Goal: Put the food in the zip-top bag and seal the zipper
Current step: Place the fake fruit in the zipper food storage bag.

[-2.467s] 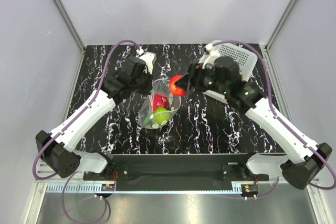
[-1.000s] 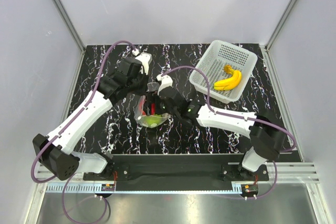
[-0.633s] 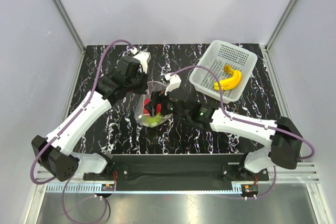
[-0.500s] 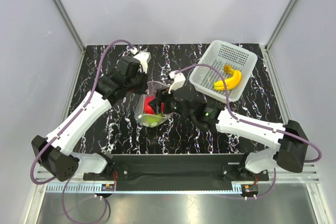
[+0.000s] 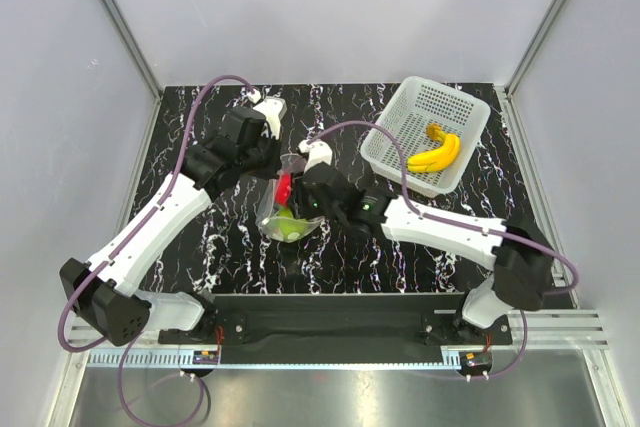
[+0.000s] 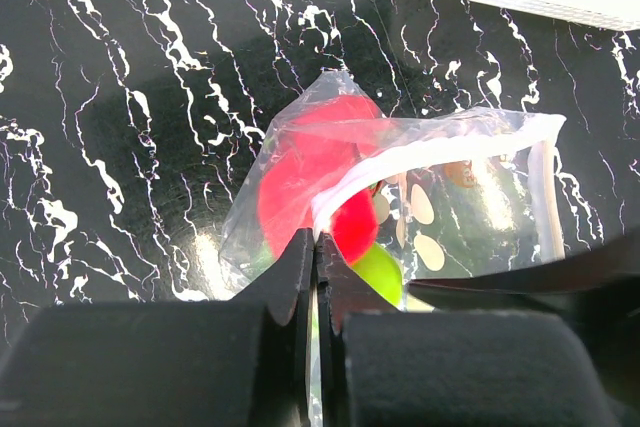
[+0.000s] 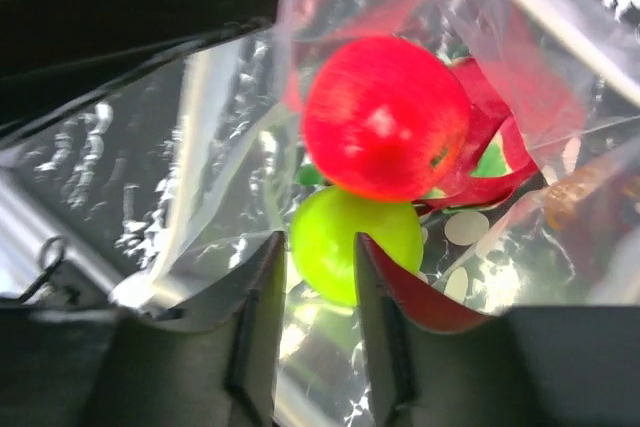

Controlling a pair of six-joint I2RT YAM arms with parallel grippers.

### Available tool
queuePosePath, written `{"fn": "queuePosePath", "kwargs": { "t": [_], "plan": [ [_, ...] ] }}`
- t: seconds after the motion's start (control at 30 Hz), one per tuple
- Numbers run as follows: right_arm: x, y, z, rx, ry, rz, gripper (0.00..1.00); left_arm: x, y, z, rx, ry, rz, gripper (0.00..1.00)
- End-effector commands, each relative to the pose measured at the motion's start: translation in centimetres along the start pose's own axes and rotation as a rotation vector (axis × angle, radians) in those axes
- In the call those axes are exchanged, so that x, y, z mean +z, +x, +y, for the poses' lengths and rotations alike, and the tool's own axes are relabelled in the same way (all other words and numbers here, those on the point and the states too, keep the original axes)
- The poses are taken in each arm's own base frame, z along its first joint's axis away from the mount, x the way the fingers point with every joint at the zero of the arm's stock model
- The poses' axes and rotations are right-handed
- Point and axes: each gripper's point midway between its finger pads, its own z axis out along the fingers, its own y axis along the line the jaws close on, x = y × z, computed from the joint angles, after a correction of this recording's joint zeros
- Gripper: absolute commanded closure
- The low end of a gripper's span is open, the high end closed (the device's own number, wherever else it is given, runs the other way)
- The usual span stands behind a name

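Lying inside zip-top bag (image 7: 200,147), red fruit (image 7: 385,117) just beyond right pincer (image 7: 318,247).

Clear white-dotted bag (image 6: 470,162), yellow bananas (image 5: 435,152), white basket (image 5: 445,102).

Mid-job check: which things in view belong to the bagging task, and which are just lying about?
Job: zip-top bag, pinched by left end effector; red round fruit and green round fruit inside it; banana bunch, not yet bagged.
Lying about: white basket holding the banana bunch; marbled table.
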Motion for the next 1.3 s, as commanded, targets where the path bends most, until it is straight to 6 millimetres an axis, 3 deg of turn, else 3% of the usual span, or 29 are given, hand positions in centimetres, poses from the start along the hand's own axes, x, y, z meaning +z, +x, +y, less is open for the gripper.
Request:
{"fn": "queuePosePath", "kwargs": {
  "t": [0.0,0.23,0.27,0.37,0.5,0.7,0.8,0.87,0.9,0.93,1.0,1.27],
  "plan": [
    [0.6,-0.1,-0.9,-0.012,0.111,0.037,0.65,-1.3,-2.6,-0.6,-0.017,0.032,-0.097,1.0],
    [-1.1,1.3,-1.7,-0.006,0.136,0.117,0.8,-1.2,-2.6,-0.7,-0.016,0.038,-0.095,1.0],
    [-1.3,0.7,-1.3,-0.007,0.137,0.12,0.82,-1.2,-2.7,-0.7,-0.016,0.038,-0.096,1.0],
    [-1.1,2.2,-1.5,-0.029,0.156,0.205,0.85,-1.3,-2.7,-0.7,-0.017,0.039,-0.098,1.0],
    [0.8,4.2,-1.6,-0.04,0.157,0.263,0.85,-1.2,-2.6,-0.7,-0.017,0.039,-0.093,1.0],
    [6.2,7.7,-0.6,-0.051,0.122,0.329,0.93,-0.9,-2.4,-0.9,-0.019,0.046,-0.083,1.0],
    [7.4,6.9,-0.1,-0.024,0.111,0.278,1.0,-0.8,-2.3,-0.9,-0.021,0.046,-0.079,1.0],
    [6.5,6.5,0.5,-0.001,0.061,0.251,1.0,-0.8,-2.3,-0.8,-0.021,0.043,-0.078,1.0],
    [5.5,4.2,1.7,0.024,0.01,0.178,1.0,-0.7,-2.3,-0.8,-0.021,0.043,-0.078,1.0],
    [5.0,4.6,1.0,0.027,0.015,0.171,1.0,-0.8,-2.4,-0.8,-0.021,0.043,-0.081,1.0],
    [3.1,2.5,1.3,0.039,-0.004,0.108,0.99,-0.8,-2.4,-0.9,-0.02,0.047,-0.08,1.0],
    [-2.8,-0.6,1.1,0.041,-0.034,0.04,0.87,-1.1,-2.5,-0.9,-0.021,0.052,-0.09,1.0]
  ]
}}
